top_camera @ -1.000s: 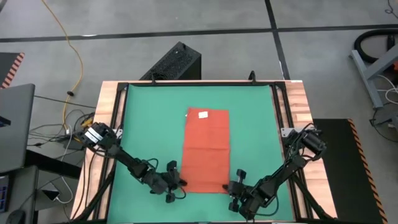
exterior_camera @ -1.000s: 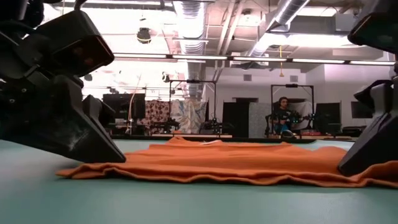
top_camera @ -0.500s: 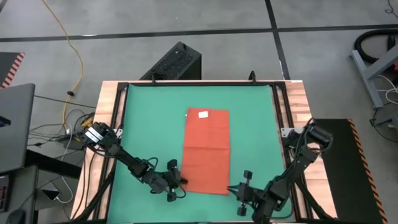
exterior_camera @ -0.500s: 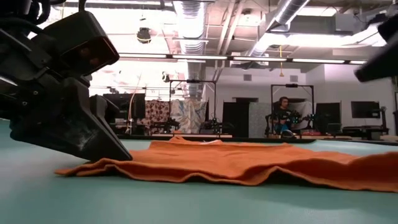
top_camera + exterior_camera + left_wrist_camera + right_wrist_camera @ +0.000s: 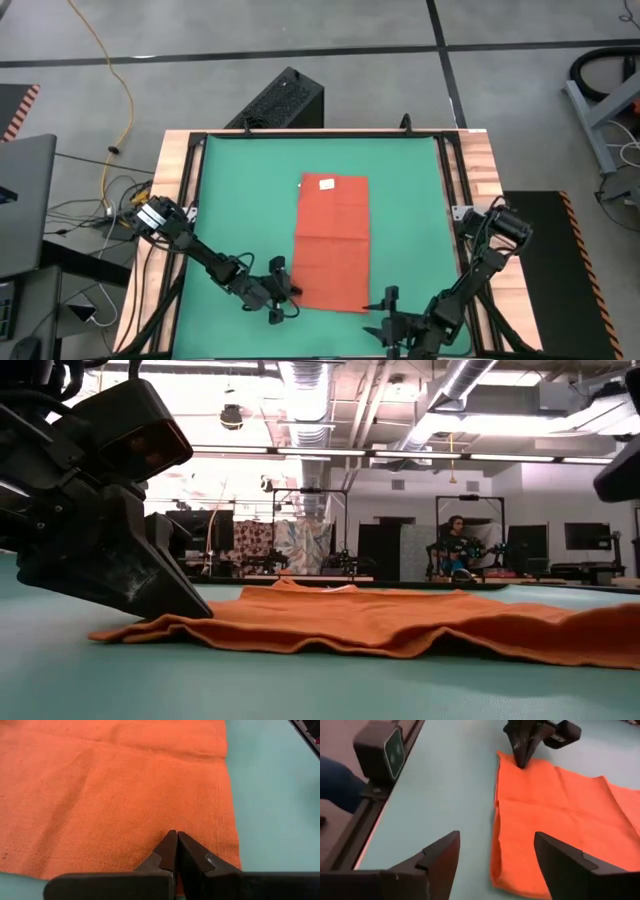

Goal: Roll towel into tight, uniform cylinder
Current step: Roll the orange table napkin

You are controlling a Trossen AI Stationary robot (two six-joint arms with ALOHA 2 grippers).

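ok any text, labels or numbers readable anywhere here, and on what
No text can be read in any view.
white tag on the towel: too small to tell if it carries print.
camera box at the edge of the green mat: no marking visible.
Room behind the table in the low view: no legible signs.

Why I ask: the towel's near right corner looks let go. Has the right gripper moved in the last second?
Yes. The right gripper, now open, has backed off the towel toward the green mat's near edge.
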